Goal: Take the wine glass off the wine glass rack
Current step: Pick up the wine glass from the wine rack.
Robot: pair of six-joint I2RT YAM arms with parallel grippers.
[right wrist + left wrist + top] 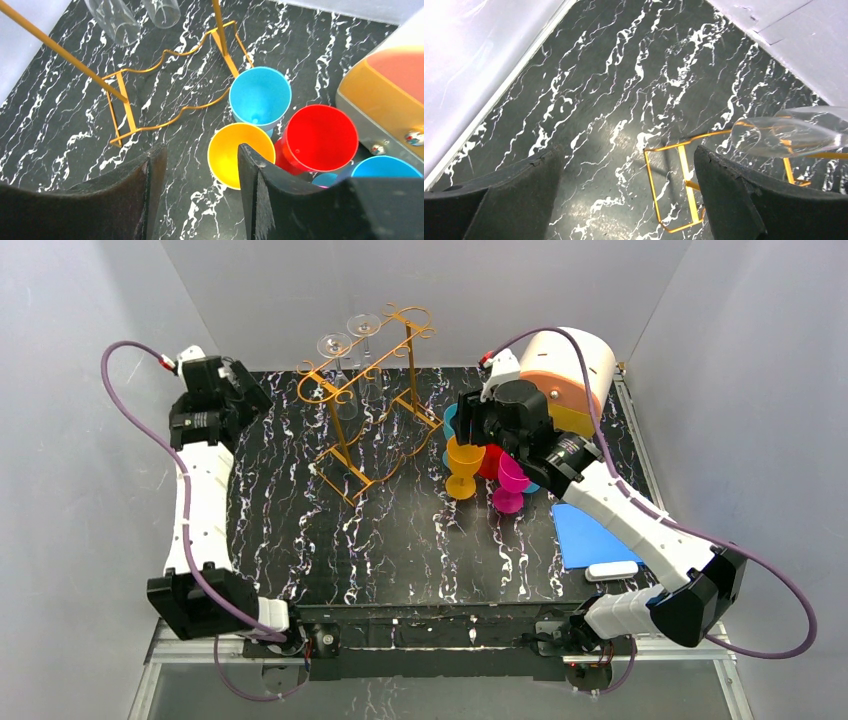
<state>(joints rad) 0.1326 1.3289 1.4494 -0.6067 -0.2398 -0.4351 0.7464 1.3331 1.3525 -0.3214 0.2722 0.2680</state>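
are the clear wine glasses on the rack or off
On: both wine glasses hang upside down from the wine glass rack.

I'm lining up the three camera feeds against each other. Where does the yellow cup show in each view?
Top external: the yellow cup stands right of centre, just right of the rack.
Left wrist: not in it.
Right wrist: yellow cup low in the centre, left of the red cup.
Shared landmark: the gold wine glass rack shows in all three.
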